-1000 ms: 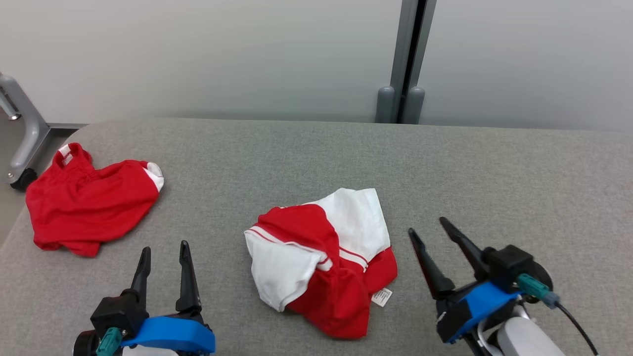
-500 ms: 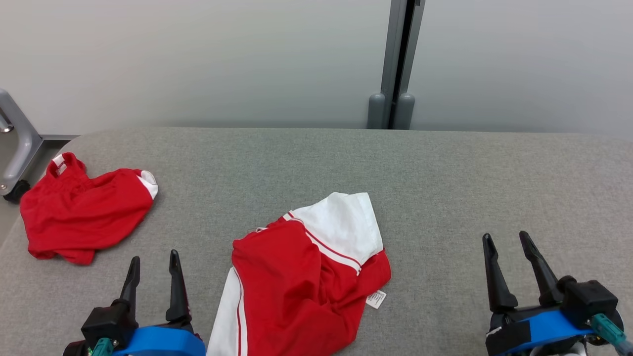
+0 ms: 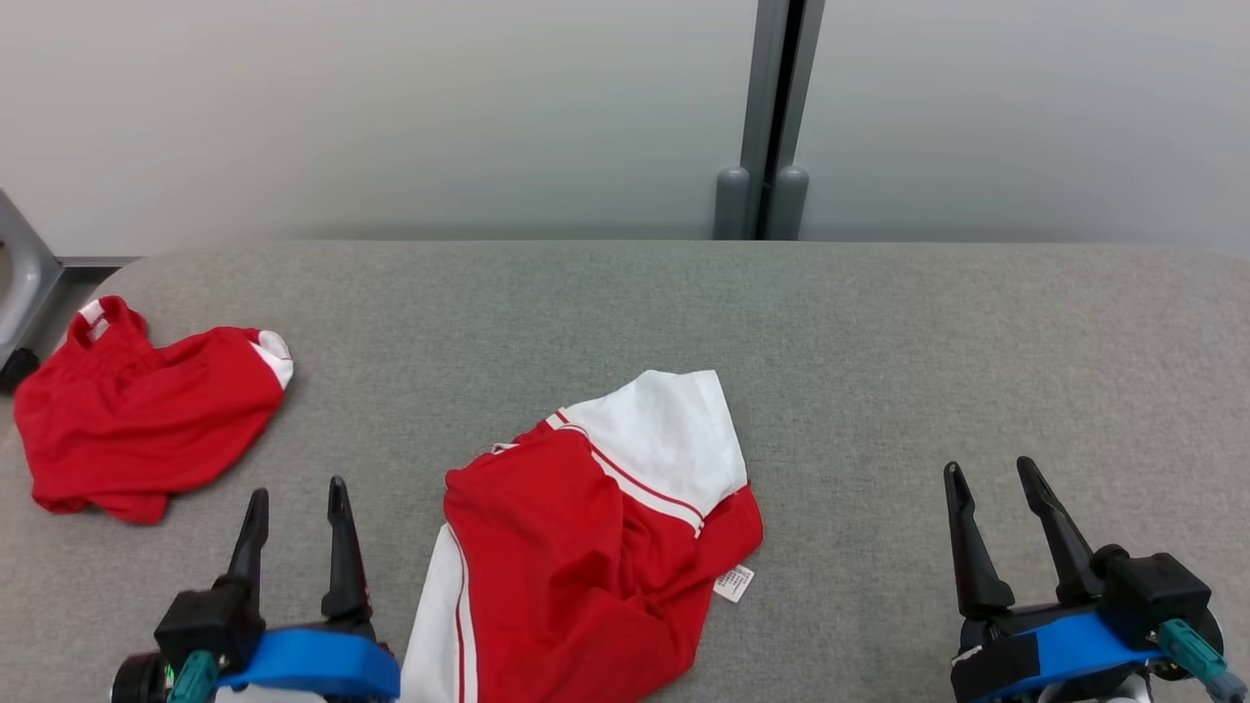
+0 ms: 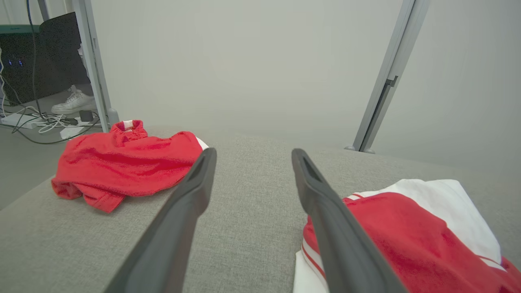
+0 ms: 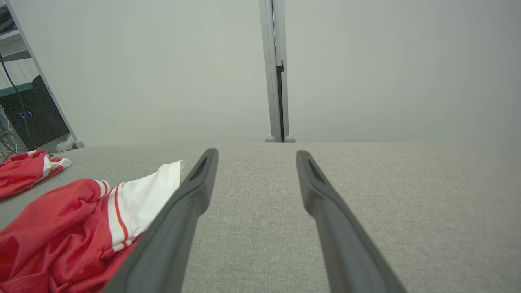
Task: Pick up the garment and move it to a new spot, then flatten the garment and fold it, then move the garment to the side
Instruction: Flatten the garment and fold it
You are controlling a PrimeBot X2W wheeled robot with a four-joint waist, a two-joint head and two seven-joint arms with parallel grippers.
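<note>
Past the table's left end, the left wrist view catches a white shoe (image 4: 75, 103) on the floor among loose cables (image 4: 40, 122). At the far left of the grey fabric-covered table (image 3: 879, 322) lies a crumpled red garment (image 3: 137, 410) with a bit of white trim, close to the table's edge. Nearer the robot and a little to the right is the left gripper (image 3: 298, 488). Its jaws are spread with nothing between them, and the fingers point away across the table.

Just beside it, at the middle of the table's near side, the red-and-white garment (image 3: 576, 547) lies loosely bunched. It has a wrinkled red body and a white panel at its far right bordered by thin stripes. A white strip along its near left runs off the bottom of the head view. A small white label (image 3: 733, 583) sticks out at its right edge, flat on the table. Neither gripper touches the cloth.

Behind the table, a grey upright post (image 3: 771, 117) stands against the pale wall. Well apart to the right, the right gripper (image 3: 988, 466) has its jaws spread and empty, with only bare table between its fingers.
</note>
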